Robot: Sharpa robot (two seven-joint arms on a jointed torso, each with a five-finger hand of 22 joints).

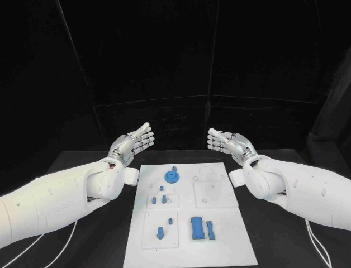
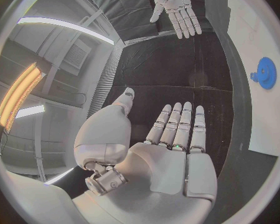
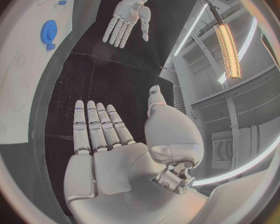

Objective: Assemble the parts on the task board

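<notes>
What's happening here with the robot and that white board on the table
Nothing is being handled at this moment. The robot's left hand and right hand are both raised past the far end of the task board, open, fingers straight, holding nothing. The blue parts lie untouched on the board: a round disc near the far end, a long block near the front, and a few small pegs.

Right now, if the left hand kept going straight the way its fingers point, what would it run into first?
Probably the right hand: the left hand is open, beside the task board, fingers aimed inward toward the right hand. Depth is hard to judge.
</notes>
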